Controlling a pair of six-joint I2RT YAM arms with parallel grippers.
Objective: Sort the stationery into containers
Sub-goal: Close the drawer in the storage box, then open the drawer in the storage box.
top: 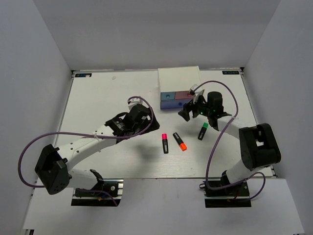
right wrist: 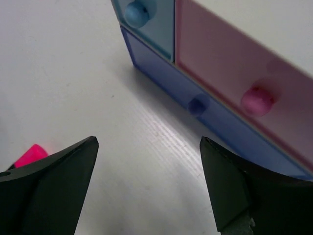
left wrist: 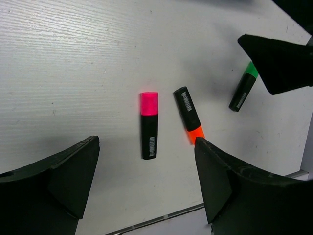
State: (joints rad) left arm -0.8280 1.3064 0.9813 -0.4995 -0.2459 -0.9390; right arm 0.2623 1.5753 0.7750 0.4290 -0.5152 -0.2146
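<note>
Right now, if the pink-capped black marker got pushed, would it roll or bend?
The short black pink-capped highlighter looks like hard plastic, so it is probably stiff. Its body seems flattish where it lies on the white table, so it would likely slide rather than roll. Being small, it is probably light.

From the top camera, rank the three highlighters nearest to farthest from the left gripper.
Measured from the left gripper in the top view:
1. Pink-capped highlighter, just right of the gripper and a little toward the arm bases.
2. Orange-capped highlighter, beside the pink one on its right.
3. Green-capped highlighter, farthest right.
</note>
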